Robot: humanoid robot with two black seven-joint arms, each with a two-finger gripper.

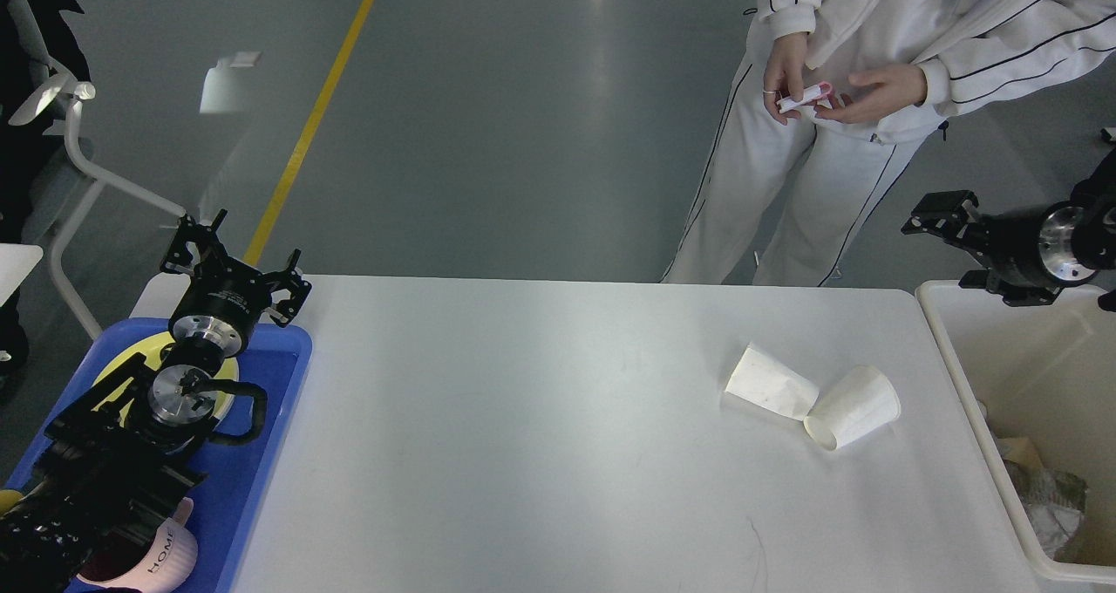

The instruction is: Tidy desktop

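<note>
The white surface [523, 419] fills the middle of the view, between a blue tray [270, 419] at its left edge and a beige bin [959, 375] at its right edge. Two white paper cups [811, 397] lie on their sides toward the right of the surface, touching each other. The left gripper [234, 266] hangs above the far end of the tray, jaws released and holding nothing. A yellow plate [225, 375] lies in the tray under the arm, and a pink mug [161, 562] sits at the tray's near end. The right gripper [937, 214] hovers over the bin's far left corner; its jaws are released. Crumpled waste [1042, 493] lies inside the bin. A person in white [837, 96] stands beyond the far edge.
</note>
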